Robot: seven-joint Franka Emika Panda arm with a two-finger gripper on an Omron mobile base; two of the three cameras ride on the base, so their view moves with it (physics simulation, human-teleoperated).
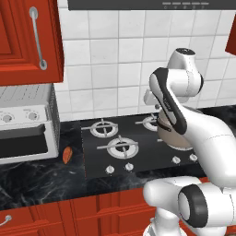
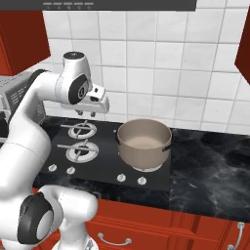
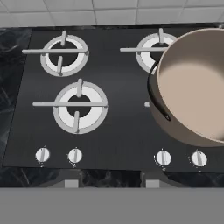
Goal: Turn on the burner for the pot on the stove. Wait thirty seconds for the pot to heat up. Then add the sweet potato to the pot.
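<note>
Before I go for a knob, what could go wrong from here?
Four similar knobs line the stove front, so the wrong burner could get lit. The pot hides its own burner, so matching is harder. The sweet potato lies far left on the counter, a long reach for the tool.

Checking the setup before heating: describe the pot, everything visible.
The pot is wide, round, taupe-brown metal with a pale, empty inside and a short dark side handle. It stands upright, lidless, on the front right burner of the stove, covering it and overlapping the rear one in the hand view. Nothing else touches it.
</note>
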